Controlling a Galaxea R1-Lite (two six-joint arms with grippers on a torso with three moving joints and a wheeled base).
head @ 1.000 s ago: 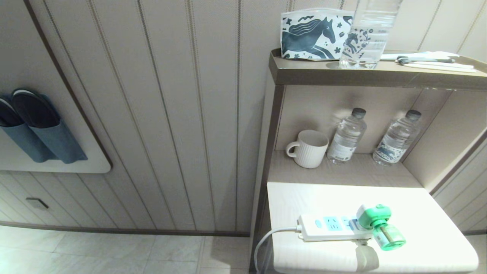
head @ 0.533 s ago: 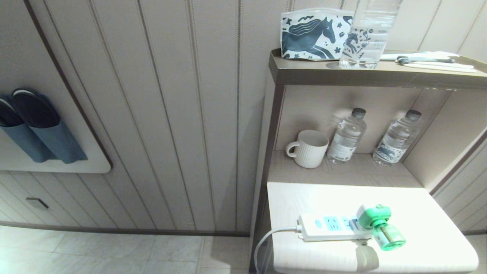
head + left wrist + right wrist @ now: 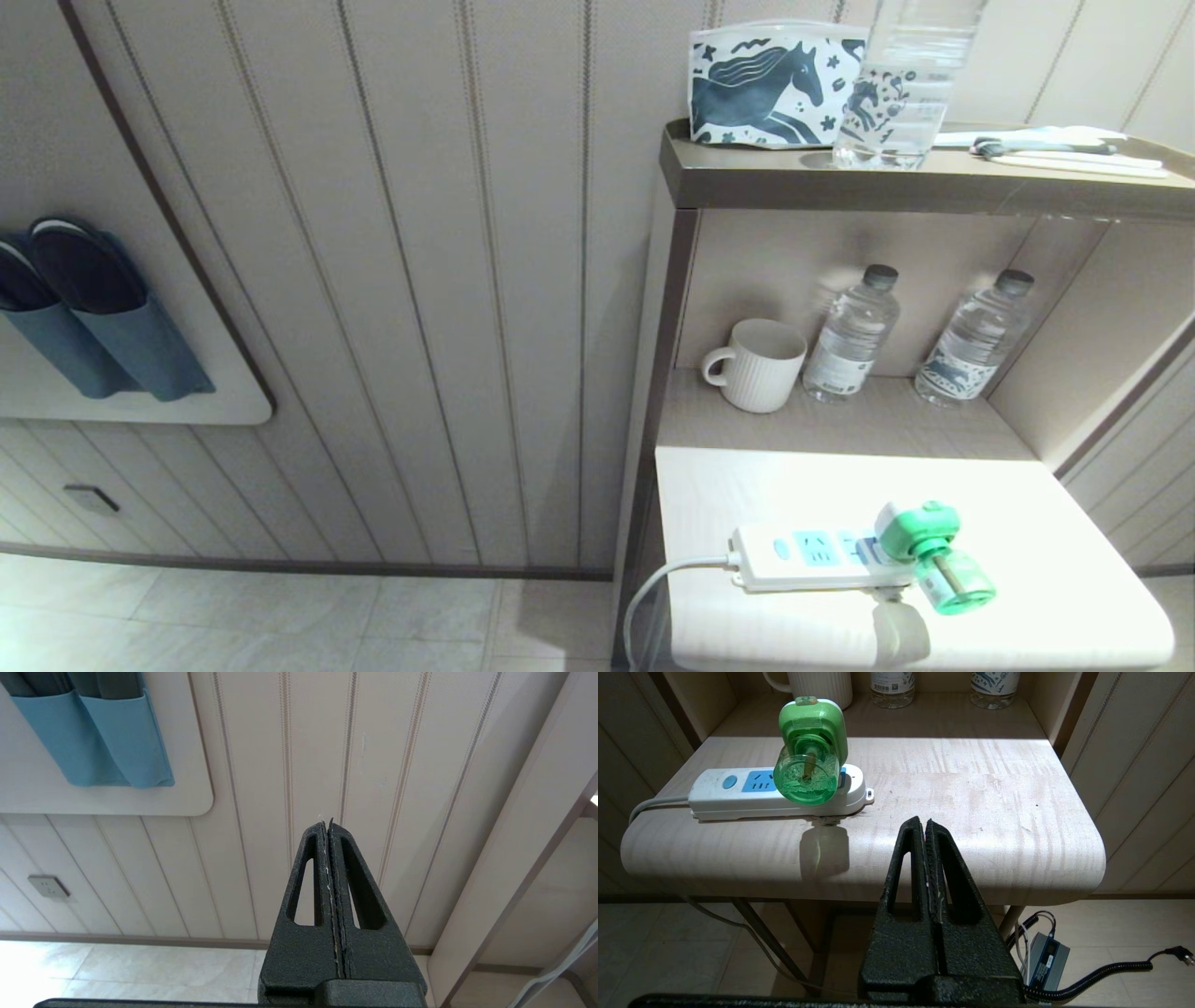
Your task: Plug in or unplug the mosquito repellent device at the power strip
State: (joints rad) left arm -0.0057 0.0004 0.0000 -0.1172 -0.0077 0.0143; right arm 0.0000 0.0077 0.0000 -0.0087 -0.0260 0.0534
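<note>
The fingers of the right gripper (image 3: 926,826) are pressed flat together and hold nothing. Well ahead of them and off to one side, the mosquito repellent device (image 3: 810,751) is plugged into the power strip (image 3: 777,792). It is green and white, and its see-through green bottle points out toward the fingers. The strip lies flat on the pale table (image 3: 971,812). The left gripper (image 3: 328,828) is closed too and empty, and it faces the striped wall (image 3: 289,765).
</note>
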